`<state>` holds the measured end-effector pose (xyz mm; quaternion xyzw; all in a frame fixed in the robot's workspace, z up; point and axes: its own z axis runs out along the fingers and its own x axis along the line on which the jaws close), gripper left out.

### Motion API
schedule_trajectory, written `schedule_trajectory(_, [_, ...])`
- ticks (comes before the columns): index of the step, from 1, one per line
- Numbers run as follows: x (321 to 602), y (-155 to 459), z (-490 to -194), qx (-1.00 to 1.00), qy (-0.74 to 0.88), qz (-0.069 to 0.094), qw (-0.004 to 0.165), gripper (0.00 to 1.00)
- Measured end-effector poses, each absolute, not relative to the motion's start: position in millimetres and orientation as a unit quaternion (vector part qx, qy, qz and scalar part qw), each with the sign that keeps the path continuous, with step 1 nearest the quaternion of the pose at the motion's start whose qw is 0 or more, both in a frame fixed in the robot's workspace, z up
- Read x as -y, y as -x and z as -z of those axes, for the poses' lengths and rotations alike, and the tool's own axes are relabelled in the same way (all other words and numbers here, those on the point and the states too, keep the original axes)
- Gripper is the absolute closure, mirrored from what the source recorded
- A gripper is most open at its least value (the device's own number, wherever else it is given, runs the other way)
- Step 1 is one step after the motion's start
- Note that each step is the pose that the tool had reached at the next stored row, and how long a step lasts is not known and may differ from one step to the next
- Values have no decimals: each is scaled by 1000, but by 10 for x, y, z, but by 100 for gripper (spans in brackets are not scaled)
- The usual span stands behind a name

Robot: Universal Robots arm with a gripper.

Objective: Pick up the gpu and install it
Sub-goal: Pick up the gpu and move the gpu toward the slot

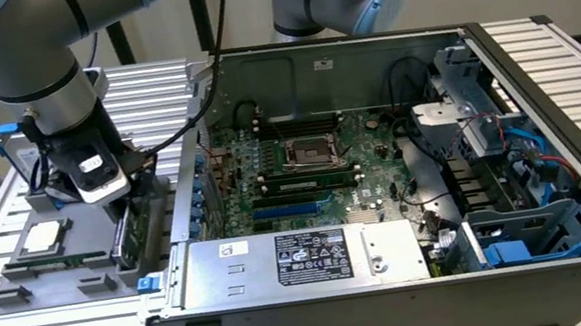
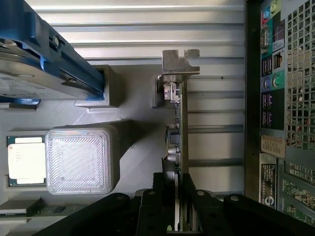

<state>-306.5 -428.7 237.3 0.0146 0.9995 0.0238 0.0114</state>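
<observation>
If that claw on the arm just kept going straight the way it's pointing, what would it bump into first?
Most likely the gpu, standing on edge in the grey holder, directly in the gripper's line. How much gap there is, if any, is hard to judge.

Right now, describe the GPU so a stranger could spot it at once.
Beside the open computer case, on the exterior view's left, sits a grey tray. At the tray's edge nearest the case, under the gripper, the gpu stands on edge. Unlike the flat CPU chip and blue-railed hard drive, it's a thin green card with a silver bracket.
</observation>
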Motion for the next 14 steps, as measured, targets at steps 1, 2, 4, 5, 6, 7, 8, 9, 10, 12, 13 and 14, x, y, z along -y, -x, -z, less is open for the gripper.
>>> schedule_trajectory(1, [4287,3065,-2373,-1000,-15,-24,11,73])
schedule_trajectory(2, [4287,3065,-2373,-1000,-15,-24,11,73])
schedule_trajectory(4, [4287,3065,-2382,-1000,-15,-24,11,73])
schedule_trajectory(5, [4287,3065,-2395,-1000,-15,-24,11,73])
schedule_trajectory(6, [4287,3065,-2415,-1000,-15,-24,11,73])
schedule_trajectory(7, [4287,3065,-2438,-1000,-15,-24,11,73])
schedule_trajectory(8, [4287,3065,-2464,-1000,-15,-24,11,73])
schedule_trajectory(9, [4287,3064,-2494,-1000,-15,-24,11,73])
schedule_trajectory(10, [4287,3065,-2530,-1000,-15,-24,11,73])
schedule_trajectory(12, [4287,3065,-2622,-1000,-15,-24,11,73])
schedule_trajectory(13, [4287,3065,-2667,-1000,-15,-24,11,73])
schedule_trajectory(14, [4287,3065,-2712,-1000,-15,-24,11,73])
